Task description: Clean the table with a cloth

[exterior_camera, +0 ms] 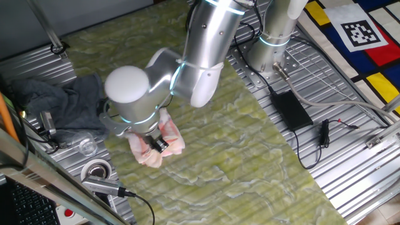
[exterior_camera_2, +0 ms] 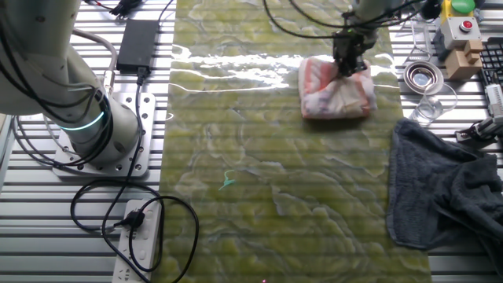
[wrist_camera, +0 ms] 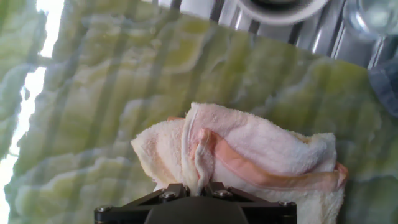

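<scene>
Cloth (exterior_camera_2: 336, 88) sits bunched near the upper right of the table (exterior_camera_2: 259, 204) in the other fixed view, pinched at a fold between the narrowly closed fingers of the gripper (wrist_camera: 194, 186). Grasping looks done; wiping seems barely begun, since most of the marbled surface lies below and left of it, with a small green scrap (exterior_camera_2: 226, 181) there

Ribbed metal panels (exterior_camera_2: 456, 263) flank a colourful mat (exterior_camera: 369, 37).
</scene>
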